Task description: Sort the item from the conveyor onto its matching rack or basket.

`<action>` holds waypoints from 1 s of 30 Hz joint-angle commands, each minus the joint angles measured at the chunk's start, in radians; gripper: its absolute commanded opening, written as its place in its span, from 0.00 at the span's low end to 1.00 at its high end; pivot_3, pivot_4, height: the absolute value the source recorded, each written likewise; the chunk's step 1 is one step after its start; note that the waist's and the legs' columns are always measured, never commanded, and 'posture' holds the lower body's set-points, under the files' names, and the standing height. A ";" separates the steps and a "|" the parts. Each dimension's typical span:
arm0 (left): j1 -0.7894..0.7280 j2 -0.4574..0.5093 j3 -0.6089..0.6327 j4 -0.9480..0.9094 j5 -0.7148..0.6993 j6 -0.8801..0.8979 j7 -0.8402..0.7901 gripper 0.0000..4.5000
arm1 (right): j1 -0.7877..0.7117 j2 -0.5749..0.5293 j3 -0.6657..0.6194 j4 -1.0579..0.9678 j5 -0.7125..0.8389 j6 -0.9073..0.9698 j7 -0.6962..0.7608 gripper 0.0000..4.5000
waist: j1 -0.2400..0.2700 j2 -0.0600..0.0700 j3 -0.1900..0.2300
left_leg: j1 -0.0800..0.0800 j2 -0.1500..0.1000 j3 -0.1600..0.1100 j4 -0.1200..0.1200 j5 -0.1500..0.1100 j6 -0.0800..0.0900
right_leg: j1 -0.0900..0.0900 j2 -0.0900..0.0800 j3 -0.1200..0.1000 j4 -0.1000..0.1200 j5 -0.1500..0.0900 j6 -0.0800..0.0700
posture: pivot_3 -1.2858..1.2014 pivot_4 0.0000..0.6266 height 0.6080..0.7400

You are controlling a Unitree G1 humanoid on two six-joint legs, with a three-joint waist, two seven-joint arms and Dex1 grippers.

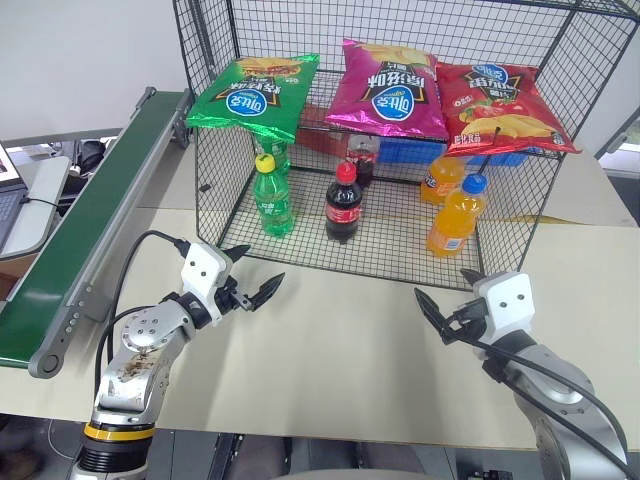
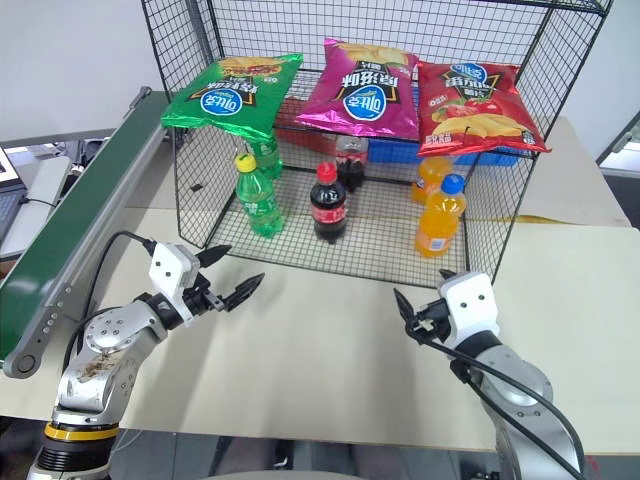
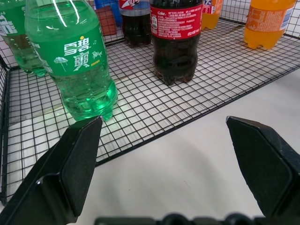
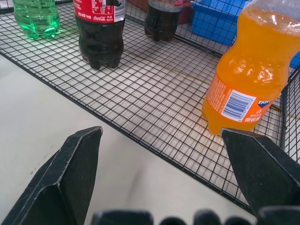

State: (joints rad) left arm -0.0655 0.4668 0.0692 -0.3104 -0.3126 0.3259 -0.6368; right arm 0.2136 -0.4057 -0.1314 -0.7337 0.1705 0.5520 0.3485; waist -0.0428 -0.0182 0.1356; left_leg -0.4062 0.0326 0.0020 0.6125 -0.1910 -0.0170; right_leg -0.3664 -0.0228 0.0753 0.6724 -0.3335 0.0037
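Both grippers hover low over the pale tabletop (image 1: 330,350) in front of the rack: the left gripper (image 1: 255,285) has its black fingers spread wide with nothing between them, and the right gripper (image 1: 440,310) is likewise spread and empty. Just beyond them the black wire-mesh rack (image 1: 400,250) holds the green soda bottle (image 1: 272,198), standing upright on the mesh floor near the rack's left front corner, yellow cap on, apart from both grippers. Its label carries white Chinese characters (the brand name Sprite). A second green bottle (image 1: 274,155) stands behind it, largely hidden under the green chip bag (image 1: 255,95). The red-capped cola bottle (image 1: 343,203) beside it reads "Coke"; another dark bottle (image 1: 362,160) behind is half obscured. Two orange bottles (image 1: 455,215) stand to the right, a barcode showing on the nearer one. Pink (image 1: 390,88) and red (image 1: 500,105) chip bags lie on the upper shelf, the pink one's print upside down. The conveyor (image 1: 90,220) runs along the left, its near end in view.
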 commanded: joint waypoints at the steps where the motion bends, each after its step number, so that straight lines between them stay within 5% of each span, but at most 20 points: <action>1: -0.014 -0.003 0.004 -0.007 -0.003 -0.033 0.000 1.00 | 0.000 -0.010 -0.027 -0.050 -0.002 -0.018 -0.007 0.99 | 0.000 0.000 0.000 | 0.000 0.000 0.000 0.000 0.000 0.000 | 0.000 0.000 0.000 0.000 0.000 0.000 | 0.52 0.24 1.00; 30: -0.014 0.009 0.010 0.002 -0.004 -0.043 -0.006 1.00 | -0.006 0.000 -0.007 -0.043 -0.010 -0.027 -0.025 0.99 | 0.000 0.000 0.000 | 0.000 0.000 0.000 0.000 0.000 0.000 | 0.000 0.000 0.000 0.000 0.000 0.000 | 0.52 0.24 1.00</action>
State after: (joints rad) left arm -0.0727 0.4662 0.0631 -0.2974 -0.3125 0.3058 -0.6403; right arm 0.2132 -0.4046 -0.1305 -0.7375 0.1648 0.5520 0.3295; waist -0.0428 -0.0182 0.1356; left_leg -0.4062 0.0326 0.0020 0.6125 -0.1910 -0.0170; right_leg -0.3664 -0.0228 0.0754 0.6724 -0.3335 0.0037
